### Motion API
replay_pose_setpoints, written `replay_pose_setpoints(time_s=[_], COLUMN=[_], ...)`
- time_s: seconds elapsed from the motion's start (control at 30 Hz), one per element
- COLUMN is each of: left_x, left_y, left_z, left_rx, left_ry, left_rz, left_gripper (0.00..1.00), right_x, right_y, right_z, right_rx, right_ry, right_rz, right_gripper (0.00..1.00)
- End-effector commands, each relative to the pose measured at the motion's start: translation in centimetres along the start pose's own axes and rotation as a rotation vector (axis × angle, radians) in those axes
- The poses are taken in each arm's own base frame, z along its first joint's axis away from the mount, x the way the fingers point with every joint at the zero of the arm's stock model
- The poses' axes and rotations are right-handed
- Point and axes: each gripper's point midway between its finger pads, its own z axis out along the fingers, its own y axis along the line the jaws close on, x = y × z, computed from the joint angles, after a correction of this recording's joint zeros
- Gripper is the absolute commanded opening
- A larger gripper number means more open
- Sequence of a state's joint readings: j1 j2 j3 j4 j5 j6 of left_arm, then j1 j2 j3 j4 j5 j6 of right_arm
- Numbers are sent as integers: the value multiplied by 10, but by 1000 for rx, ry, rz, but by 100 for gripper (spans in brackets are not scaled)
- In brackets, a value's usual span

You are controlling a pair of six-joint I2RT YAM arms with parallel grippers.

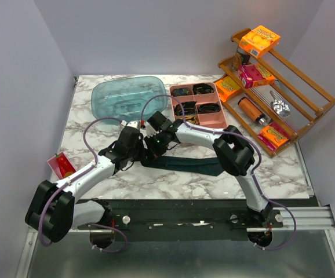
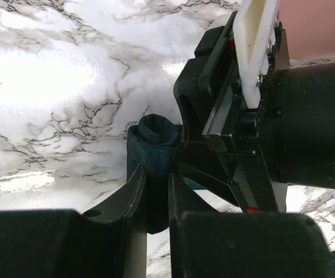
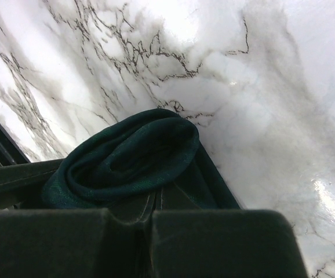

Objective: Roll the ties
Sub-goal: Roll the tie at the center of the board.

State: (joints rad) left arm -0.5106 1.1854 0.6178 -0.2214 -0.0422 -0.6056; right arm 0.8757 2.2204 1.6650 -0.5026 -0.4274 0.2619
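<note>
Teal-green tie [image 3: 127, 153], wound into a small coil, sits on the marble tabletop [image 3: 260, 87] clamped between the left fingers [image 2: 134, 194], while the right fingers [image 3: 176, 200], pressed together just beside them, have their tips hidden in its folds, and its unrolled length trails flat behind the right fingers.

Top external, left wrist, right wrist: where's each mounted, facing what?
Top external: above, behind the robot, looking down at table; left arm, right arm show.
Left wrist: on left gripper, facing tie; own fingers, right gripper.
Right wrist: on right gripper, facing table; own fingers under tie coil.
Shared: both wrist views show the tie's rolled end.
</note>
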Motion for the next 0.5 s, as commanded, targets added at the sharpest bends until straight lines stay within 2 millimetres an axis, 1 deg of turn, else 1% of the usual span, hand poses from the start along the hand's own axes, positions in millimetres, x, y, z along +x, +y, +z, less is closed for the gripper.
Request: replay_pose_setpoints(time_s=[0.0,0.2,0.27,0.33,0.37,0.47], left_x=[-8,-9,-8,-12,-12,-14], left_y=[-4,1,7,9,12,13], left_z=[-1,-7,-9,-12,-15,-20], left_rx=[-24,-63,-103,-128,-153,-174], left_ry=[-22,-10,-1,-6,-5,-6], left_rz=[13,39,50,53,58,63], left_gripper=[0,0,0,0,0,0], right_x=[-4,-2,-3,-4,-9,-12], right_y=[-3,-6,-7,-11,-10,-9], right_z=[9,10,10,12,10,10], right_rx=[0,17,23,35,41,37], right_ry=[1,5,4,6,0,9], right_rz=[15,18,16,14,10,2], right_gripper=[4,4,4,4,4,4])
